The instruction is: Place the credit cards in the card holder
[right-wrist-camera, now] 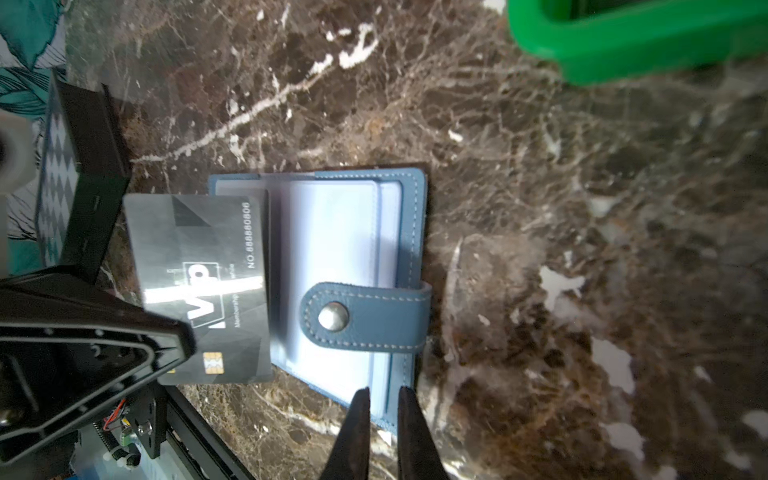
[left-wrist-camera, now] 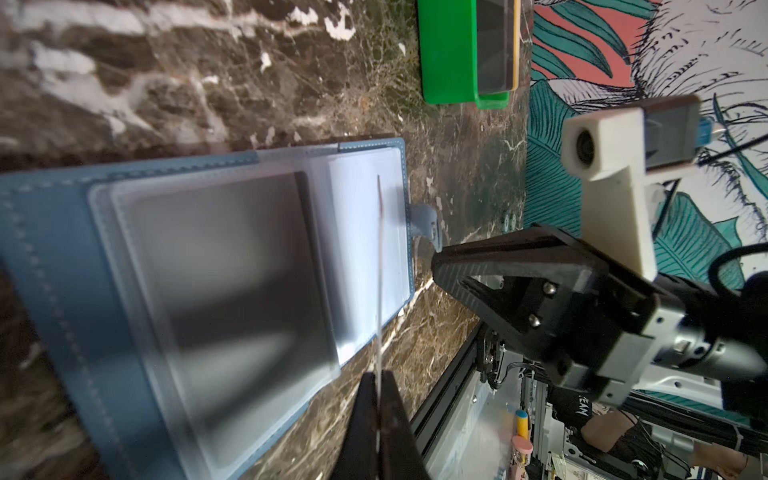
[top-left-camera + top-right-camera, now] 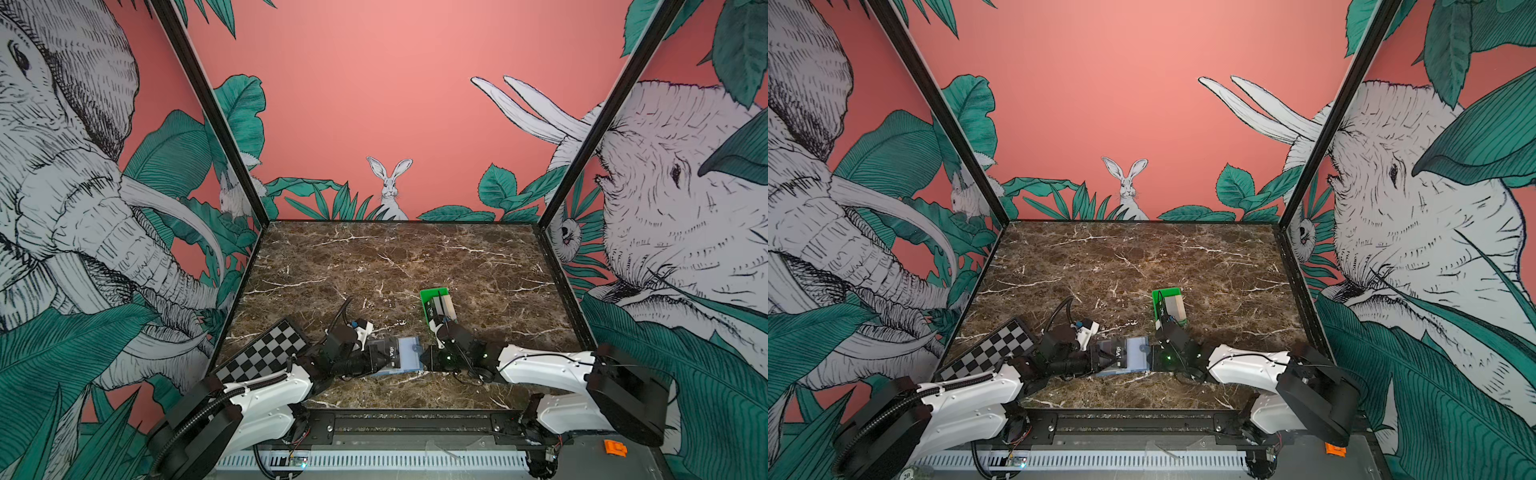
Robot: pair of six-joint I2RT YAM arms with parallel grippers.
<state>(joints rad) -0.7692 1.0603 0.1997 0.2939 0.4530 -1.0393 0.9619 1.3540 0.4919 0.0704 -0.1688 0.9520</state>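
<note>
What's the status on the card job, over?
Left claw shut on VIP card, over open card holder. Right claw at holder's edge, grip unclear. More cards in green tray. Nothing blocking.

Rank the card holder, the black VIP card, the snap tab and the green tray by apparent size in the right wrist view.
1. card holder
2. black VIP card, which may be nearer the camera, so somewhat flattered
3. snap tab
Unranked: green tray, cut off by the frame edge.
</note>
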